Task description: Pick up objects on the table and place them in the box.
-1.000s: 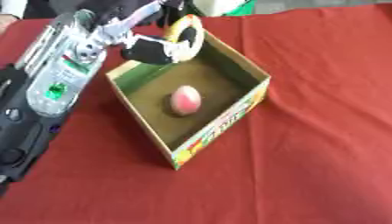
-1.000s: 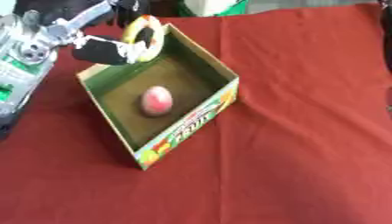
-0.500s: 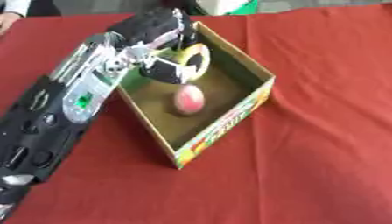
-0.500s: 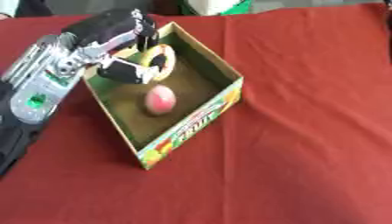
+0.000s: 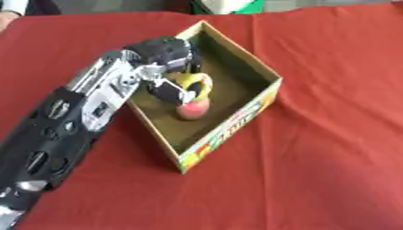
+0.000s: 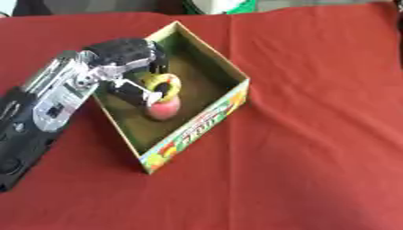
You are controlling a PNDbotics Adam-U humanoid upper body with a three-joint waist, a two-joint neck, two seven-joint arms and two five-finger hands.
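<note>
An open cardboard box (image 5: 236, 121) with a colourful printed front wall sits on the red tablecloth. On its brown floor lies a pink round object (image 5: 194, 109). My left hand (image 5: 169, 87) reaches down into the box from the left, its fingers curled round a yellow and white ring-shaped object (image 5: 198, 86) held just above and touching the pink one. My right hand shows in neither view.
Red cloth (image 5: 330, 134) covers the table all around the box, with wide room to the right and front. A green and white thing (image 5: 228, 5) sits at the far edge. My left arm (image 5: 63, 130) lies across the cloth on the left.
My left hand has sunk lower into the box with the ring, down to the pink object. The camera has also shifted, so the box sits slightly further right in the picture.
</note>
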